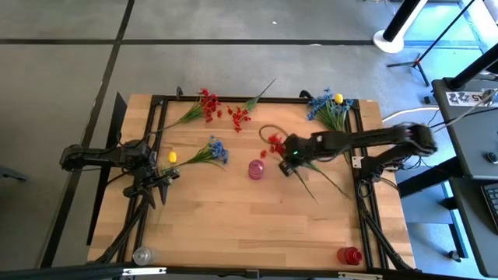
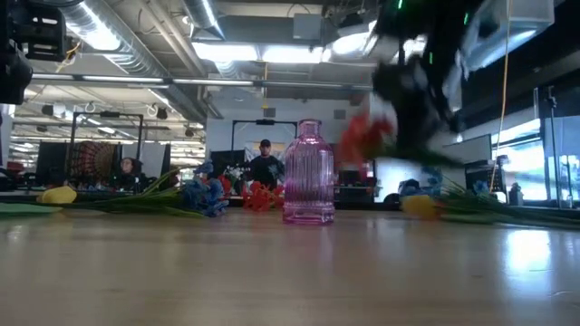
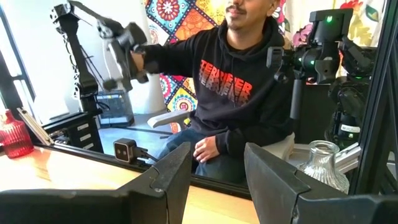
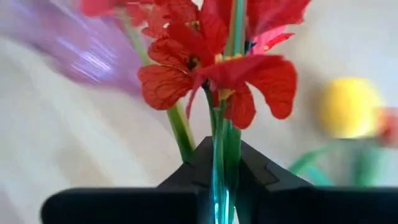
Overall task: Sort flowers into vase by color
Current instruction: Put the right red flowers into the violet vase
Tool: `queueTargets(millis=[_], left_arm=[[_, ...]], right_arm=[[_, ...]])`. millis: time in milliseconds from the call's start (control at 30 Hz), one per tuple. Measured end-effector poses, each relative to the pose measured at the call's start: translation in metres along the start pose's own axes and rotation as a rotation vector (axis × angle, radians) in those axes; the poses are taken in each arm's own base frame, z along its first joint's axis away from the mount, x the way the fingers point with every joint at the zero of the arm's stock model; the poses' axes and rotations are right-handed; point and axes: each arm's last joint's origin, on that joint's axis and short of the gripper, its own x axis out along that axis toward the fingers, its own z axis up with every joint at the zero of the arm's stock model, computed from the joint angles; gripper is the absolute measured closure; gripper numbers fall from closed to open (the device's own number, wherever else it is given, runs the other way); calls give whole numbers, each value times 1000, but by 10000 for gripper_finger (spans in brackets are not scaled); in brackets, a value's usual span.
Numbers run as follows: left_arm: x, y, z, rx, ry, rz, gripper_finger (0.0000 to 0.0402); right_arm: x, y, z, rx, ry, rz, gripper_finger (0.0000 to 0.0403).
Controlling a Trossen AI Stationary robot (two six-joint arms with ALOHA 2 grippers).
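My right gripper [image 1: 289,163] is shut on a red flower sprig [image 1: 276,145] just right of the pink vase [image 1: 256,169], which stands upright at the table's middle. In the low view the red blossoms [image 2: 364,136] hang above the table beside the vase [image 2: 308,172]. Other flowers lie flat on the table: red ones [image 1: 208,105] at the far middle, blue and yellow ones [image 1: 330,106] at the far right, a blue sprig [image 1: 212,150] with a yellow blossom [image 1: 172,157] at the left. My left gripper [image 3: 217,158] waits open at the left edge. My right gripper pinches the sprig's thin green stems [image 4: 221,163] between its two fingers, a short way below the red blossoms [image 4: 211,62]. The fingers slant down from the table's right side. The blossoms are lifted clear of the table, and the long stem ends [image 1: 323,183] trail back toward the near right.
A clear vase [image 1: 143,254] stands at the near left corner and a red vase [image 1: 349,254] at the near right corner. A black frame [image 1: 257,99] runs around the tabletop. A person [image 3: 242,81] sits beyond the table's edge.
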Motion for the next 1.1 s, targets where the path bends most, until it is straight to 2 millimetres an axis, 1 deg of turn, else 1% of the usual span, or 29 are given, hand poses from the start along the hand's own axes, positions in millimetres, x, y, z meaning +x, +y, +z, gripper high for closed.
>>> queueTargets(millis=[67,133,200,300,367,433,467,500,567,633,700,733,767,867,933,1000,1100], left_arm=[[0,0,0,0,0,0,257],[0,0,0,-1,0,0,257],[0,0,0,0,0,0,257],[0,0,0,0,0,0,257],[0,0,0,0,0,0,257],[0,0,0,0,0,0,257],[0,0,0,0,0,0,257],[0,0,0,0,0,0,257],[0,0,0,0,0,0,257],[0,0,0,0,0,0,257],[0,0,0,0,0,0,257],[0,0,0,0,0,0,257],[0,0,0,0,0,0,257],[0,0,0,0,0,0,257],[0,0,0,0,0,-1,257],[0,0,0,0,0,0,257],[0,0,0,0,0,0,257]], right_arm=[[-24,2,7,-4,-116,32,375],[-49,1,11,10,-238,75,389],[-76,-2,13,34,-369,111,394],[-104,-12,4,64,-496,108,384],[-113,-19,-7,100,-569,86,378],[-115,-25,-21,154,-636,100,377],[-112,-28,-30,182,-646,122,380],[-106,-30,-38,213,-648,158,383],[-92,-30,-49,272,-655,288,392],[-78,-26,-56,245,-656,441,395],[-74,-22,-56,165,-708,576,394],[-73,-23,-55,122,-741,592,391],[-72,-26,-54,98,-771,563,387],[-68,-40,-50,99,-835,390,379],[-72,-41,-44,97,-894,387,382],[-79,-35,-39,35,-958,472,389],[-90,-21,-34,-123,-1095,600,396]])
